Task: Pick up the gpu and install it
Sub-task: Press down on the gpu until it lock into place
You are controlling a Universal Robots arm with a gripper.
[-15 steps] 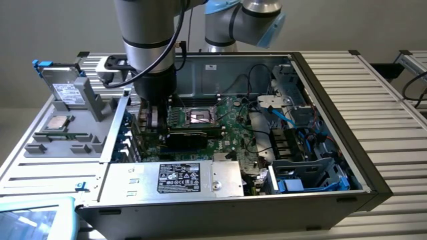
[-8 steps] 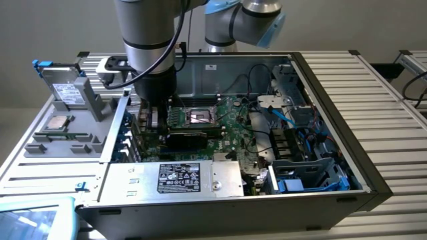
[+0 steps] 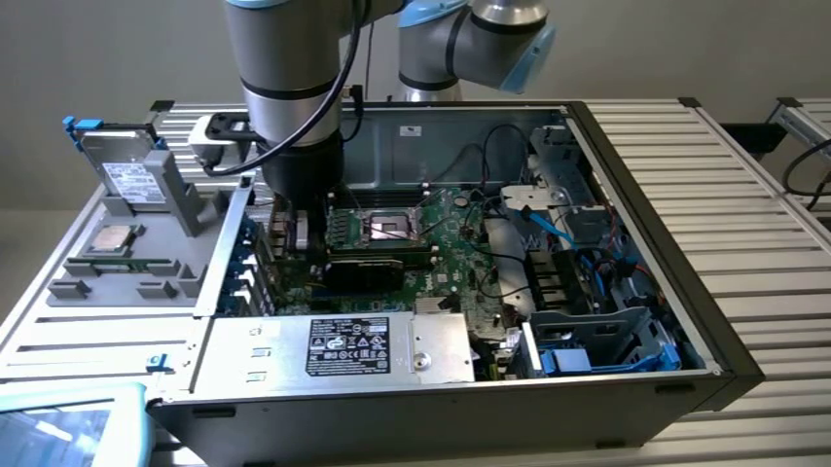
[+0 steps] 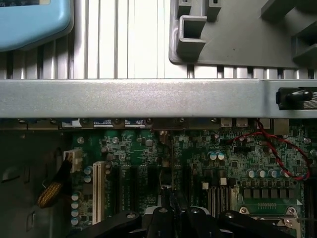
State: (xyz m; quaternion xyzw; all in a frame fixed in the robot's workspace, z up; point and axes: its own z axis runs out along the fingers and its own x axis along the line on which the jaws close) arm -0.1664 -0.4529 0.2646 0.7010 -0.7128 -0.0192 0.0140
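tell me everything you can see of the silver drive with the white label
The silver drive is a flat rectangular metal-looking unit with a white printed label on its facing side. It stands upright on edge, held in a slot of the grey plastic tray, outside the open computer case, on the exterior view's left. A blue clip sits at its upper corner. Nothing grips it.

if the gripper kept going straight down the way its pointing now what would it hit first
Most likely the gpu, the black-topped card right under the gripper, which already sits low inside the case over the motherboard. Depth is unclear, so the card may already be touching its slot.
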